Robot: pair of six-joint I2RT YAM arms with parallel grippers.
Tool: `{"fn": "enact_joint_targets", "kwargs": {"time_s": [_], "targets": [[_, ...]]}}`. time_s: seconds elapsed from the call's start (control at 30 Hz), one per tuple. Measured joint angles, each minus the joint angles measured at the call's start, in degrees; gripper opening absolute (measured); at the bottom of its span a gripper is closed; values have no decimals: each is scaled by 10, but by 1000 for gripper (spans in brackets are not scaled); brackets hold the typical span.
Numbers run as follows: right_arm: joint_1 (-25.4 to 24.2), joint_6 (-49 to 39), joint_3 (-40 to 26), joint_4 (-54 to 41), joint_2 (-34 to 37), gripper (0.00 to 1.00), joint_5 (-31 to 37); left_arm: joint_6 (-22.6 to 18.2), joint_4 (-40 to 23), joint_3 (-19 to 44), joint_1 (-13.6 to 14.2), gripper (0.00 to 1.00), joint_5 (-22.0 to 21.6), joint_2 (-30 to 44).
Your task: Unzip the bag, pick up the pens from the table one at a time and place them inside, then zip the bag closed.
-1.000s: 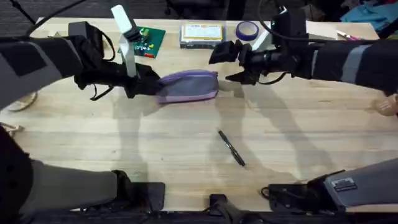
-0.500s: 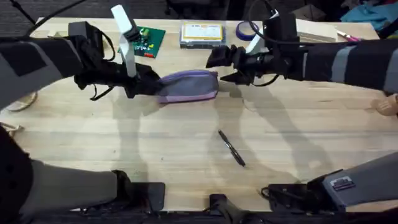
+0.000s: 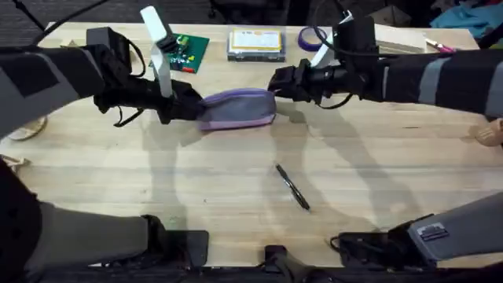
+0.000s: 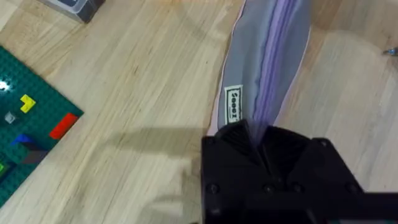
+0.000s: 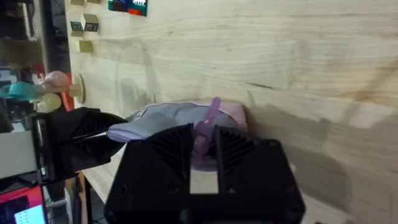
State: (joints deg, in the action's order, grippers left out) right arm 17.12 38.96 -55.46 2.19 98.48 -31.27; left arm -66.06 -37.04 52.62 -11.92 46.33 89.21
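Because the bag (image 3: 238,108) is soft and will likely slide or buckle when tugged, the left gripper (image 3: 189,102) clamps its nine o'clock end on the table (image 3: 377,173) while the right gripper (image 5: 204,142) closes on the zip pull (thin, slippery-looking) at three o'clock.

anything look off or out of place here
Nothing stands out. The bag lies flat, held at one end by the left gripper, with the right gripper closing on the zip pull at the other; the pen lies alone on the table.
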Motion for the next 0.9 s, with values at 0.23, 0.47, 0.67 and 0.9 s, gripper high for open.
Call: {"fn": "enact_joint_targets", "kwargs": {"time_s": [0.23, 0.47, 0.67, 0.9], "targets": [[0, 0, 0, 1, 0, 44, 0, 0, 0, 0, 0, 43, 0, 0], [0, 0, 0, 9, 0, 30, 0, 0, 0, 0, 0, 42, 0, 0], [0, 0, 0, 24, 0, 31, 0, 0, 0, 0, 0, 42, -1, 0], [0, -7, 0, 24, -17, 31, -3, 0, 1, 0, -1, 42, -1, 0]]}}
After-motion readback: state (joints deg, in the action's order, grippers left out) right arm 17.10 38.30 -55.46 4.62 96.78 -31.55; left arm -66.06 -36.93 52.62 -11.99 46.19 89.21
